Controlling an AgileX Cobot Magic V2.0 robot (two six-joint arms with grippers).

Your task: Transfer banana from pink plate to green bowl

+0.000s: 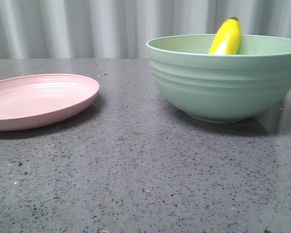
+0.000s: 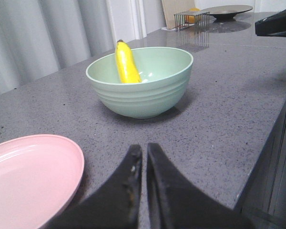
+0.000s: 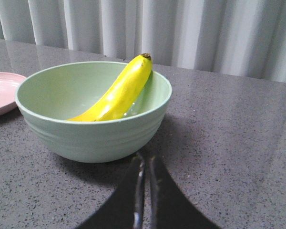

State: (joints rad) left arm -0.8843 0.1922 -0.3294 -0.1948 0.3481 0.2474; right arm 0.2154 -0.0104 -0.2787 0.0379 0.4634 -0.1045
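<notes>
The yellow banana (image 1: 226,38) lies inside the green bowl (image 1: 223,82) at the right, leaning on the far wall with its dark tip above the rim. It also shows in the left wrist view (image 2: 126,63) and the right wrist view (image 3: 117,90). The pink plate (image 1: 36,99) sits at the left with nothing on it. My left gripper (image 2: 144,150) is shut and holds nothing, beside the plate (image 2: 31,176) and short of the bowl (image 2: 140,88). My right gripper (image 3: 146,160) is shut and holds nothing, just short of the bowl (image 3: 93,131). Neither gripper shows in the front view.
Grey speckled tabletop (image 1: 136,174) with a pale curtain behind. In the left wrist view a wire rack (image 2: 190,20) and a dark dish (image 2: 226,10) stand far off, the table edge (image 2: 271,129) drops away, and a dark arm part (image 2: 276,24) shows at the corner.
</notes>
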